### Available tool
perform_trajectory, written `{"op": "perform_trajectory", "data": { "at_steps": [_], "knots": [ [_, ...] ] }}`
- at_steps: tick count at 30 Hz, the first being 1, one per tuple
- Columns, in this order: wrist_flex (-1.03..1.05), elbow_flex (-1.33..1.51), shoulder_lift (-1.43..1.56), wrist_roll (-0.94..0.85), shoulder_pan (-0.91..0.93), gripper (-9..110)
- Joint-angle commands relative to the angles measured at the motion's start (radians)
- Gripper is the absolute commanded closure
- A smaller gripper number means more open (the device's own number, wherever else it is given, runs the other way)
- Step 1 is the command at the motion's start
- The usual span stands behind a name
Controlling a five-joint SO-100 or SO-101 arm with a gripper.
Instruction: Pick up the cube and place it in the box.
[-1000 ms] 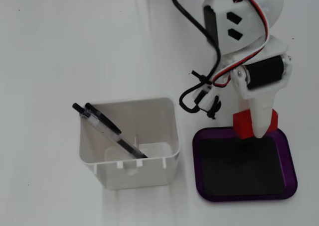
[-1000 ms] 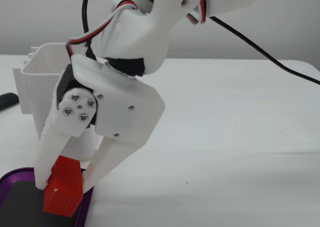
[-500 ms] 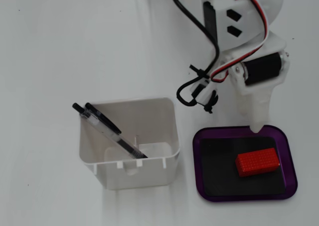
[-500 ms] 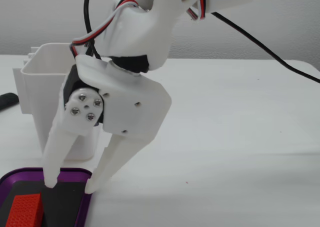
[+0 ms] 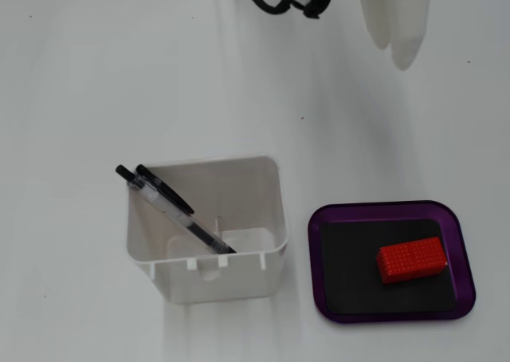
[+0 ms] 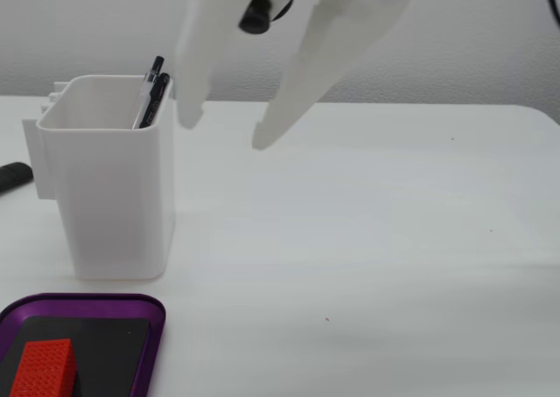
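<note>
White desk (image 5: 96, 75) fills both fixed views, plain and uncluttered, with a pale wall behind it in the lower-angle one. Largest on it is the white bin (image 5: 209, 230), standing upright with black pens (image 5: 171, 206) leaning inside; just beside it, to its right in the view from above, lies the box (image 5: 392, 314) — a shallow purple tray with a black floor. The cube (image 5: 411, 259) rests flat inside that box, toward its right half, touching nothing but the floor. Above and well apart from both, the white fingers (image 6: 226, 128) hang spread apart and empty, clear of the desk. Judged from this, the placing looks done and the step in hand is a clean retreat: the arm would do well to stay high and move away from the bin — its rim and the pens stand tall enough to be clipped by a low sweep. Nothing calls for the fingers to close again; leaving them apart until the arm is clear of the box seems safest.
</note>
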Motion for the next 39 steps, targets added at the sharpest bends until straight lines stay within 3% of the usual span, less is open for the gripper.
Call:
{"op": "perform_trajectory", "data": {
  "at_steps": [1,9,19,22,27,39],
  "knots": [
    [0.049,0.089,0.155,0.003,0.002,91],
    [-0.018,0.569,0.511,0.003,0.005,91],
    [-0.471,1.374,1.000,0.005,0.229,90],
    [-0.561,1.555,1.132,0.089,0.267,90],
    [-0.592,1.727,1.356,0.209,0.250,90],
    [-0.561,2.103,1.838,0.202,0.193,90]
  ]
}}
